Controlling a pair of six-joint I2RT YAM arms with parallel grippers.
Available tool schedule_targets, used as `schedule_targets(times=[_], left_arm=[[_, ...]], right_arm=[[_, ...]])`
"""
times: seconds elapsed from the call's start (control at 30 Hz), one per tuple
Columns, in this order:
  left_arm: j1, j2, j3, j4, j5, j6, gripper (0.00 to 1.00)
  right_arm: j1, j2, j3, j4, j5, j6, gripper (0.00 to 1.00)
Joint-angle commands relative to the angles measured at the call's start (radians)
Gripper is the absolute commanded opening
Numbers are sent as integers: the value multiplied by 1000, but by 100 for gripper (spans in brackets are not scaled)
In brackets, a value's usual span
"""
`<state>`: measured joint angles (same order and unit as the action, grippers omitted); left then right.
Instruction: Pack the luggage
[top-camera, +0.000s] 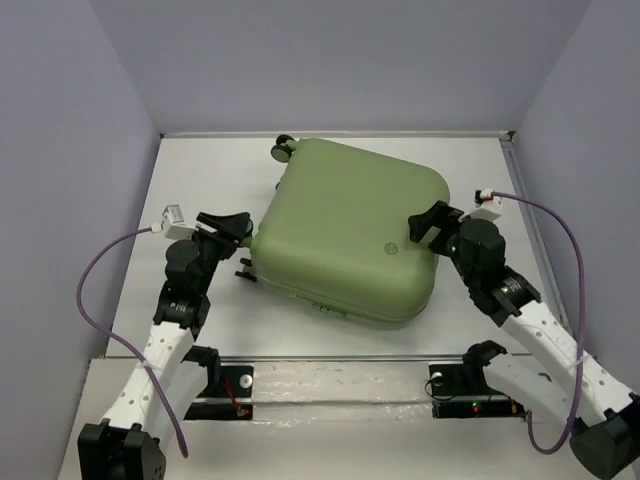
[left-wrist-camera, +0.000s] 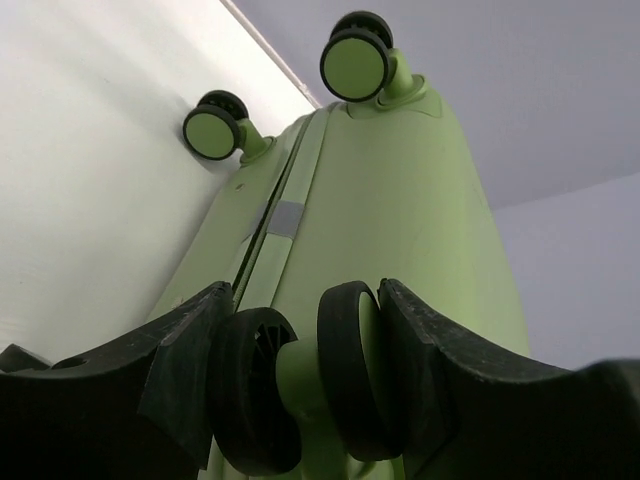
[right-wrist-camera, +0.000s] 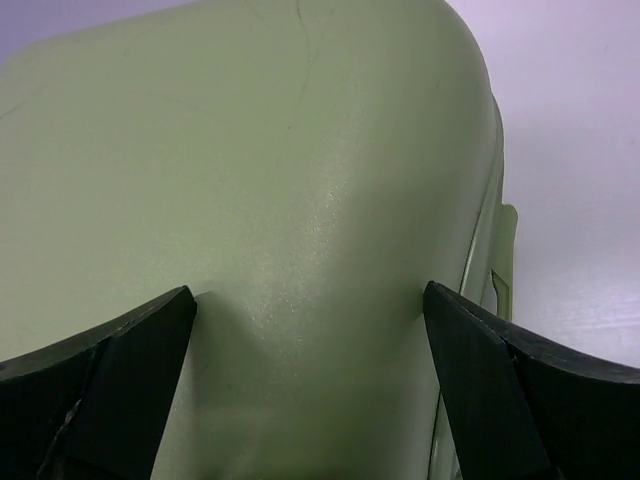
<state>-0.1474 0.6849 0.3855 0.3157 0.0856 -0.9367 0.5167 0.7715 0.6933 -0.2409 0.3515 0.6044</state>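
The luggage (top-camera: 350, 225), a pale sage-green hard-shell suitcase, lies closed and flat on the white table, wheels towards the left. My left gripper (top-camera: 238, 232) is at its near-left corner, shut on a black double wheel (left-wrist-camera: 350, 370), one finger on each outer side (left-wrist-camera: 305, 330). Two more wheels (left-wrist-camera: 355, 60) show further along the same end. My right gripper (top-camera: 425, 225) is open, its fingertips moving beside the shell's right edge; the shell (right-wrist-camera: 280, 150) fills the right wrist view between the spread fingers (right-wrist-camera: 310, 300).
The table (top-camera: 200, 170) is boxed in by grey walls on the left, back and right. Purple cables (top-camera: 95, 290) loop beside both arms. Black mounting plates (top-camera: 470, 395) sit on the near edge. Bare table lies left of and in front of the suitcase.
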Motion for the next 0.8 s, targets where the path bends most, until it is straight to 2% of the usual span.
schedule_targets(times=[0.0,0.17,0.3,0.33,0.4,0.43,0.53,0.63,0.77], left_arm=[[-132,-33,-11,-16,125,237,6],[-257,-61,-20,-35,75,251,6],[-355,-88,-49,-35,52,250,6],[-371,-90,-60,-33,48,246,6],[-411,-96,-74,-26,33,245,6],[-420,-93,-77,-23,31,245,6],[-464,-78,-88,12,23,233,6],[-512,-42,-79,45,10,233,6],[-552,14,-48,88,-10,228,6]], right_arm=[[-61,205,-45,269,-507,-12,99],[-98,500,122,406,-716,1,98],[-126,725,337,477,-916,9,97],[-136,812,448,474,-968,12,97],[-136,895,567,439,-1017,5,97],[-136,970,695,401,-1025,-15,97],[-136,1086,904,299,-1033,-41,97],[-136,1114,1000,180,-1002,-112,99],[-136,997,964,131,-935,-221,99]])
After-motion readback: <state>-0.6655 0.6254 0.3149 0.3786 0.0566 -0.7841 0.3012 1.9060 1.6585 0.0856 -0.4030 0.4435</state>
